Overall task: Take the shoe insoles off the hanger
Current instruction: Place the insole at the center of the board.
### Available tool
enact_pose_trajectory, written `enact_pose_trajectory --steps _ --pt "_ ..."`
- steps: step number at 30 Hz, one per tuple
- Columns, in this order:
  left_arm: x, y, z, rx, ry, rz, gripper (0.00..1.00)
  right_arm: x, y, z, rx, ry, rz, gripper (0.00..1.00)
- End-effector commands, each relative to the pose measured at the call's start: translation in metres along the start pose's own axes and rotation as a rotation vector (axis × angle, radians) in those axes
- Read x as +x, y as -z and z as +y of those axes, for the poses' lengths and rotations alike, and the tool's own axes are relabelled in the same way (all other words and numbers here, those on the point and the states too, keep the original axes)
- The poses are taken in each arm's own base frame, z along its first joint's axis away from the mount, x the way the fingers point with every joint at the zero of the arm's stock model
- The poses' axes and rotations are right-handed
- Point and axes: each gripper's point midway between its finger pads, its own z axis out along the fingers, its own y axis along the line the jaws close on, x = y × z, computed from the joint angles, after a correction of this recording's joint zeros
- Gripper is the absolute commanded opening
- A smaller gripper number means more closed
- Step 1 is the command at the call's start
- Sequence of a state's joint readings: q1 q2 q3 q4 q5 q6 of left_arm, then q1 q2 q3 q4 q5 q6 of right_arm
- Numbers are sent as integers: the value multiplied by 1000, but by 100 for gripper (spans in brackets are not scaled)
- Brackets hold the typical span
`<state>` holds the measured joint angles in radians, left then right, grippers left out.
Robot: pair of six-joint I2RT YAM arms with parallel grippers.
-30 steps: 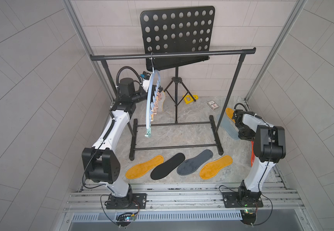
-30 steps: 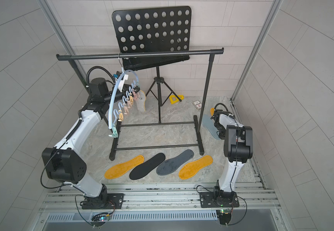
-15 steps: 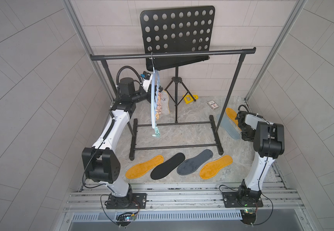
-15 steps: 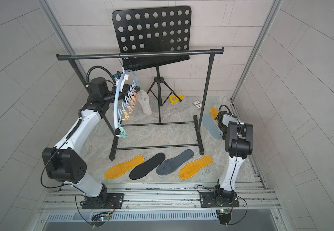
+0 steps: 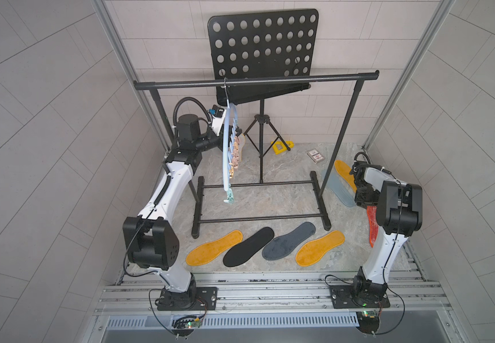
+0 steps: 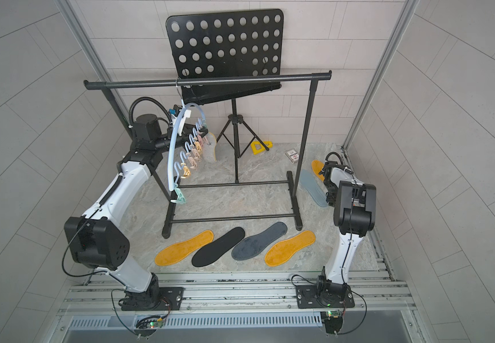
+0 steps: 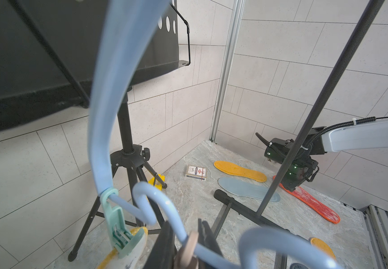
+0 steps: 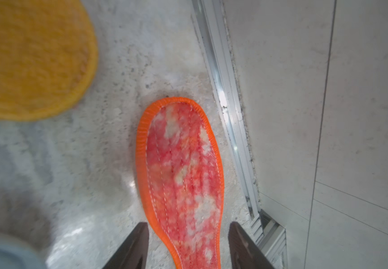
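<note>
The pale blue hanger hangs by its hook from the black rack. One yellow-edged insole still hangs from its mint clip. My left gripper is shut on a peach clip of the hanger. My right gripper is open low over the floor, its fingers either side of the red insole, which lies flat. A yellow insole, a black one, a dark grey one and another yellow one lie in front.
A pale grey-blue insole and a yellow insole lie beside the right arm. The black garment rack spans the middle, with the music stand behind it. A card box and a yellow triangle lie at the back.
My right gripper has opened and let go of the red insole, which now lies on the floor. The hanger's lower end has swung slightly to the right.
</note>
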<state>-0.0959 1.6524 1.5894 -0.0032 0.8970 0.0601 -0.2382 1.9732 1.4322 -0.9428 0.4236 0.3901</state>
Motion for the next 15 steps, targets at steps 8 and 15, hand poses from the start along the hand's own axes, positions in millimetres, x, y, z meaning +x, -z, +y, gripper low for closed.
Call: enact_pose_trajectory --steps 8,15 --pt "43 -5 12 -24 88 113 11 -11 102 -20 -278 -309 -291 59" --pt "42 -5 11 -22 99 99 11 -14 190 21 -702 -162 -791 61"
